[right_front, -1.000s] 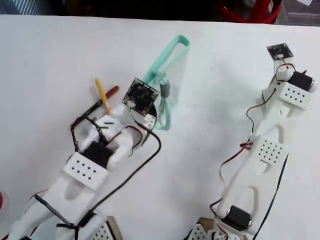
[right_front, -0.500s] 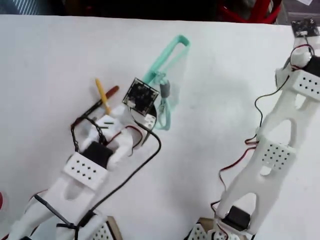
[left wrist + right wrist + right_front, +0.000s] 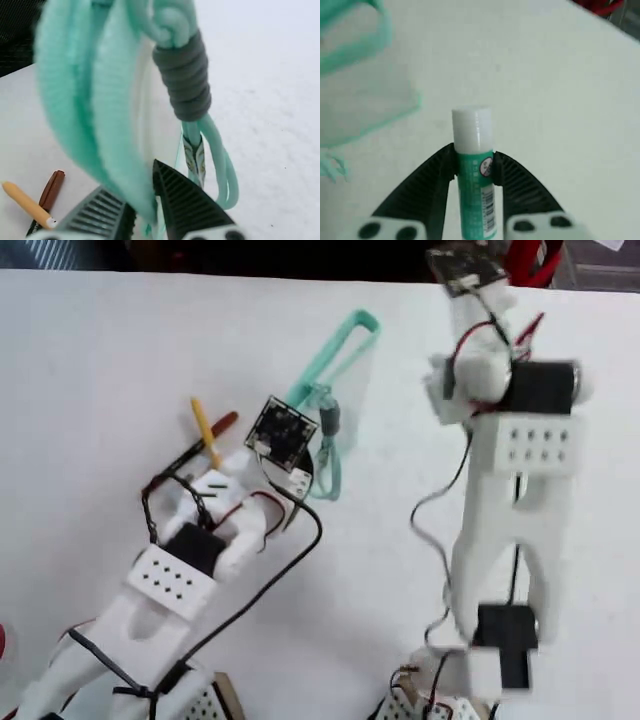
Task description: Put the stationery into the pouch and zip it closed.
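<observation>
While left hand [image 3: 141, 194] pinches pouch [image 3: 65, 95], right hand [image 3: 474, 154] grips glue stick [image 3: 471, 127]

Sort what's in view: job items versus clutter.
Job:
- pouch, pinched by left gripper
- glue stick, held in right gripper

Lying about:
- yellow pen
- brown pen
- red thing beyond the table's far edge

1. Bright, even overhead light; the white table [image 3: 90, 350] nearly washes out in the high view.
2. Shadows soft, faint: pale grey beside the pouch [image 3: 345, 375].
3. Room [image 3: 250, 252] beyond the table's far edge sits dark.
4. Right wrist view: glue stick [image 3: 472, 165] cap bright, low contrast against table.
</observation>
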You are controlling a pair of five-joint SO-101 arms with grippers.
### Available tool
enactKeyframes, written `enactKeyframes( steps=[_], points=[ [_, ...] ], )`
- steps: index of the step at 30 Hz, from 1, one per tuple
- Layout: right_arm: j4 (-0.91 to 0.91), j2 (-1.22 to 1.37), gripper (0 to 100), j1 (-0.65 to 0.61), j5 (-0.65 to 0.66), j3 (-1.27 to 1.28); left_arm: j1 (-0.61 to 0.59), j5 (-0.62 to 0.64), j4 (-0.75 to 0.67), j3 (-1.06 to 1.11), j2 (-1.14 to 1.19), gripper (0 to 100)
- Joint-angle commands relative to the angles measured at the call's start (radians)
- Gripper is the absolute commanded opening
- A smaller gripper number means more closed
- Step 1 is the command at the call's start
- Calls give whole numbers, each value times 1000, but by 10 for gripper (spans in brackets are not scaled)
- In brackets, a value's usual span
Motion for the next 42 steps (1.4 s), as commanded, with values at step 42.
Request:
enactKeyframes(
  steps=[42],
  points=[
    [-1382,-314,17,-213,-370,830,-1,6,-11,-3,2,27]
  ],
)
